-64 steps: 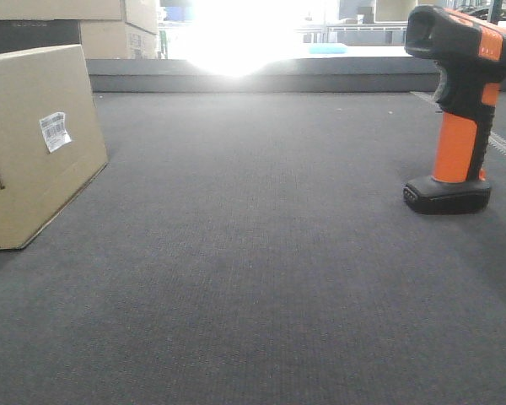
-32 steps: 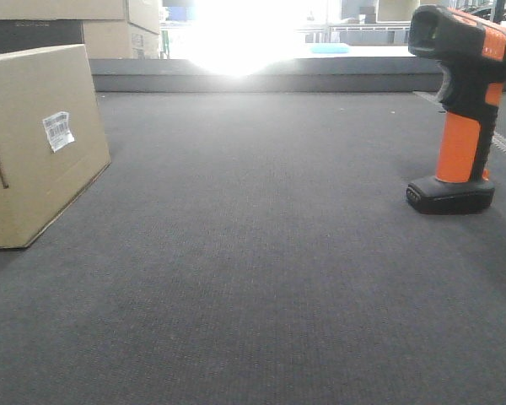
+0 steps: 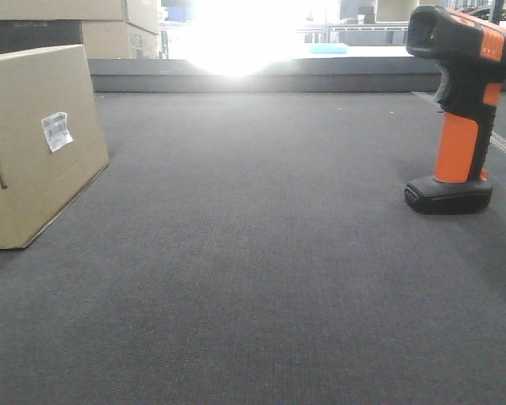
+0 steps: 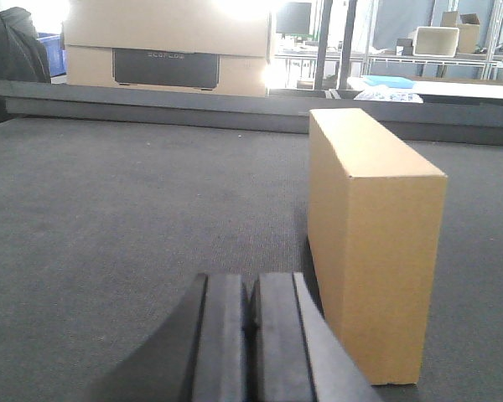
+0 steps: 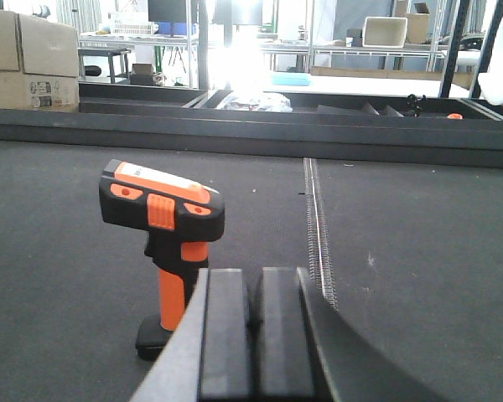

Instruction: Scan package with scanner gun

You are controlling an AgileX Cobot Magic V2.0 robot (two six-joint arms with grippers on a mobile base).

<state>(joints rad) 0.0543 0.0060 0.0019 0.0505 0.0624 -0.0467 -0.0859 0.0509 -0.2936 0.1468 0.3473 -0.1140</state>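
Note:
The package, a plain tan box with a white barcode label and a thin dark slot mark, stands at the left on the dark mat. In the left wrist view the package rises just right of my left gripper, which is shut with nothing in it. The scanner gun stands upright on its black base at the right, orange handle below a black head. In the right wrist view the scanner gun is ahead and left of my right gripper, which is shut and holds nothing.
A dark raised ledge borders the far side of the mat. Beyond it stand stacked cartons, one with a broad black band. A ridged strip runs along the mat right of the scanner. Shelving and bright glare fill the background.
The front view shifts by a few pixels between frames. Package and scanner gun hold their places on the mat.

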